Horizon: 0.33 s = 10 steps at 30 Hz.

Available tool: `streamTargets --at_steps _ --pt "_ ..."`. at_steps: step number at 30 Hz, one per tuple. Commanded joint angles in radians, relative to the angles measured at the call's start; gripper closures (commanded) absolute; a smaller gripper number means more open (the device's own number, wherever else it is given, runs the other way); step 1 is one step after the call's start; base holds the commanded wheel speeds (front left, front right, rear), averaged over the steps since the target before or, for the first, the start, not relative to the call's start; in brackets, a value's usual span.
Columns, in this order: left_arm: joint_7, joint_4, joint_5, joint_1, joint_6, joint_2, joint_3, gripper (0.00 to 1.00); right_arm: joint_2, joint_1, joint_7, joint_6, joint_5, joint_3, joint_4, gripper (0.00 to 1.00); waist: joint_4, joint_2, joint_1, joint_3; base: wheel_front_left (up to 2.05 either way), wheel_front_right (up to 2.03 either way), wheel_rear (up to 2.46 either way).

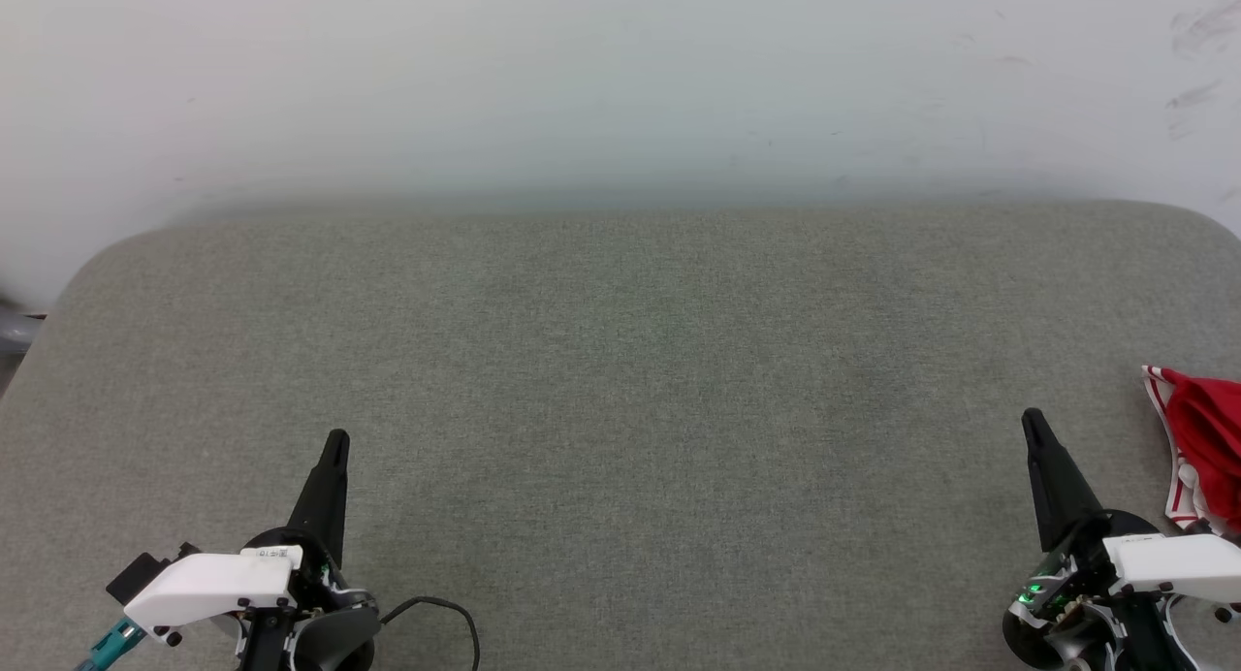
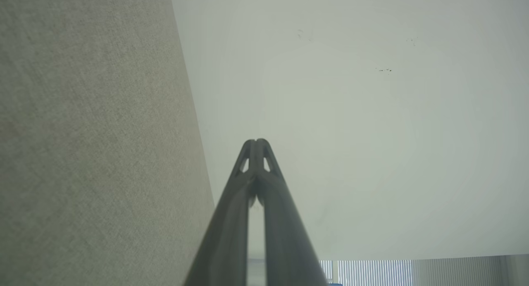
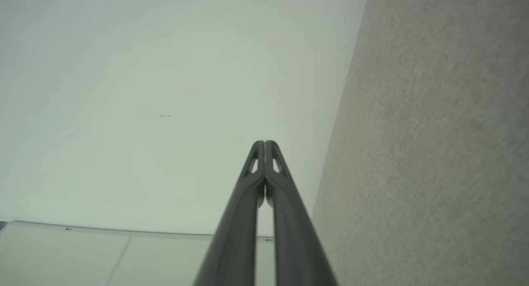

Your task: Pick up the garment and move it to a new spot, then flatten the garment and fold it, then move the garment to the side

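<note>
Both point forward, jaws together: left gripper (image 1: 336,440), right gripper (image 1: 1032,420).

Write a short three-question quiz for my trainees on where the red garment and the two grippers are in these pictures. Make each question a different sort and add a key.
1. True or false: the left gripper is shut on the garment.
2. Multiple choice: in the head view, where on the grey cushion does the garment lie?
A. at the right edge, near the right gripper
B. in the middle
C. at the left edge
3. Fill in: judged from its wrist view, the right gripper is ____ (open or shut), with nothing between its fingers.
Key: 1 false, it is shut on nothing; 2 A; 3 shut.
</note>
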Motion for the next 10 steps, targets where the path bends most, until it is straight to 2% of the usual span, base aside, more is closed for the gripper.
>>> streamTargets --at_steps 1,10 --pt "0.005 0.0 -0.001 -0.007 -0.004 -0.001 0.002 1.0 0.003 -0.012 0.0 0.0 0.002 -0.001 0.001 1.0 0.0 0.0 0.0 0.0 0.0 0.0 0.0" --pt "0.005 0.0 -0.001 -0.007 -0.004 -0.001 0.002 1.0 0.003 -0.012 0.0 0.0 0.003 0.0 0.001 1.0 0.0 0.0 0.0 0.0 0.0 0.0 0.0"
